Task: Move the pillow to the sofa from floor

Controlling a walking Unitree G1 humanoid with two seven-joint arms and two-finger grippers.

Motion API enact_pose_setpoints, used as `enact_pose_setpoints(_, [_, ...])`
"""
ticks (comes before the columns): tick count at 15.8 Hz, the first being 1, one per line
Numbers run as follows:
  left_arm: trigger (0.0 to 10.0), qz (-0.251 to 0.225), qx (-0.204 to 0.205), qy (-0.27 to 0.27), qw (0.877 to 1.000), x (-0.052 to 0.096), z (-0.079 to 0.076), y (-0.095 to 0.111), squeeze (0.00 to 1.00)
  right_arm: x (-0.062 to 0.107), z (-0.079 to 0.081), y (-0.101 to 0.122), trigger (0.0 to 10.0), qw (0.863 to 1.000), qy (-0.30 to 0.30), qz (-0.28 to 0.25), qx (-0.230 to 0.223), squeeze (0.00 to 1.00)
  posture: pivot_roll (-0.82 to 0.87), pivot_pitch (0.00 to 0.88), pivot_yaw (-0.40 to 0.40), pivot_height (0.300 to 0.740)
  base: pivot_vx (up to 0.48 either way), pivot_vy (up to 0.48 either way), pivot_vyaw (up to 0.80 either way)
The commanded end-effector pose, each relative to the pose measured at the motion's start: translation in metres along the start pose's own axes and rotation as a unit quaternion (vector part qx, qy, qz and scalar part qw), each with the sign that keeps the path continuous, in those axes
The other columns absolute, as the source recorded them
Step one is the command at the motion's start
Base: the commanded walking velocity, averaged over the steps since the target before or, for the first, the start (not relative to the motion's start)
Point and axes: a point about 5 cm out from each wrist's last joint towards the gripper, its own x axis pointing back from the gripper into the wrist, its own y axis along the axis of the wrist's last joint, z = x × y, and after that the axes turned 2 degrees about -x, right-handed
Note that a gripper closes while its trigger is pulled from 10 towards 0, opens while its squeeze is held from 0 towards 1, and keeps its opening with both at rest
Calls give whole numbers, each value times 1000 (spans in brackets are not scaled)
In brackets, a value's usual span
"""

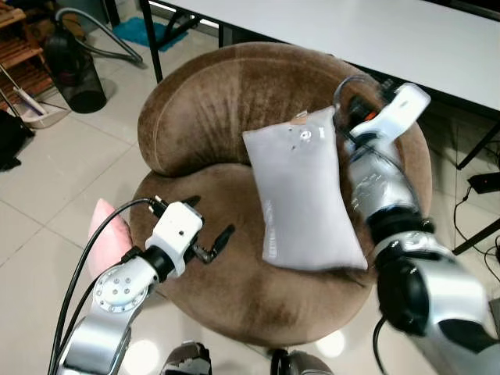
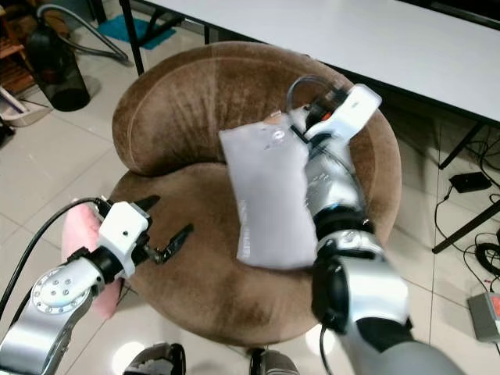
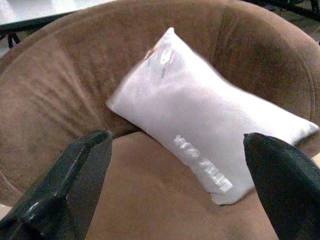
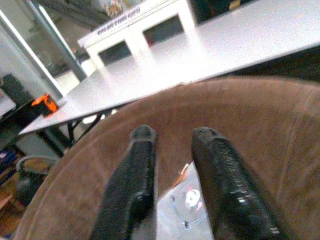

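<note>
I see the white pillow (image 1: 305, 195) lying on the brown sofa (image 1: 211, 101), mid-frame, its upper end leaning against the backrest. My right hand (image 4: 172, 172) is clear of the pillow's top corner, its fingers narrowly open. My left hand (image 1: 205, 228), lower left, hangs spread wide over the seat.

A pale grey rectangular fabric pillow (image 1: 305, 195) with faint white lettering lies on the round brown velvety sofa (image 1: 211, 101), a pink soft cushion (image 1: 109, 226) on the cream tiled floor (image 1: 55, 164) beside it.
</note>
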Motion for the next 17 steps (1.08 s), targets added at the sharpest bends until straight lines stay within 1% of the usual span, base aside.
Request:
enact_pose_setpoints(1, [10000,4,5,2,1000,-6,-3,-1,0,0,-5,2,10000,1000,7,-6,23,0,142,140,-70,740,0,0,0])
enact_pose_setpoints(2, [10000,7,15,9,1000,-12,-5,-4,0,2,-6,1,10000,998,28,-9,49,0,118,117,-65,740,0,0,0])
enact_pose_setpoints(3, [10000,5,13,11,1000,-18,-7,-5,0,14,-7,-6,10000,995,61,-12,72,0,106,106,-62,740,0,0,0])
enact_pose_setpoints(4, [10000,2,11,15,1000,-27,-10,-6,0,35,-13,-16,10000,992,79,-8,100,0,76,84,-54,740,0,0,0])
enact_pose_setpoints(5, [10000,1,14,19,1000,-30,-11,-7,0,47,-17,-21,10000,991,81,-8,110,0,63,73,-48,740,0,0,0])
enact_pose_setpoints(6, [10000,-2,20,25,999,-36,-12,-7,0,70,-27,-30,10000,989,78,-4,126,0,31,53,-33,740,0,0,0])
enact_pose_setpoints(7, [10000,-9,24,26,999,-43,-15,-5,0,110,-42,-44,10000,987,70,16,144,0,18,46,-23,740,0,0,0])
enact_pose_setpoints(8, [10000,-13,25,19,999,-47,-18,-5,0,137,-52,-51,10000,987,57,33,149,0,-9,34,-9,740,0,0,0])
enact_pose_setpoints(9, [10000,-15,26,12,999,-48,-20,-6,0,160,-63,-56,10000,986,38,47,158,0,-23,28,-3,740,0,304,0])
enact_pose_setpoints(10, [10000,-15,27,12,999,-50,-20,-8,0,179,-73,-57,10000,984,14,62,166,0,-40,21,5,740,0,334,0])
enact_pose_setpoints(11, [10000,-15,27,13,999,-50,-20,-9,0,185,-77,-58,10000,984,2,67,166,0,-40,21,5,740,0,334,0])
enact_pose_setpoints(12, [10000,-16,30,13,999,-50,-21,-10,0,195,-82,-57,10000,983,-13,72,170,0,-45,18,5,740,0,368,0])
enact_pose_setpoints(13, [10000,-17,31,13,999,-51,-21,-11,0,203,-82,-54,10000,982,-24,79,171,0,-51,17,4,740,0,409,0])
enact_pose_setpoints(15, [10000,-16,30,18,999,-54,-22,-13,0,207,-78,-55,10000,980,-32,88,173,0,-51,16,-3,740,0,409,0])
enact_pose_setpoints(17, [10000,-17,30,24,999,-55,-22,-13,0,204,-71,-58,10000,981,-20,92,172,0,-45,17,-10,740,0,424,0])
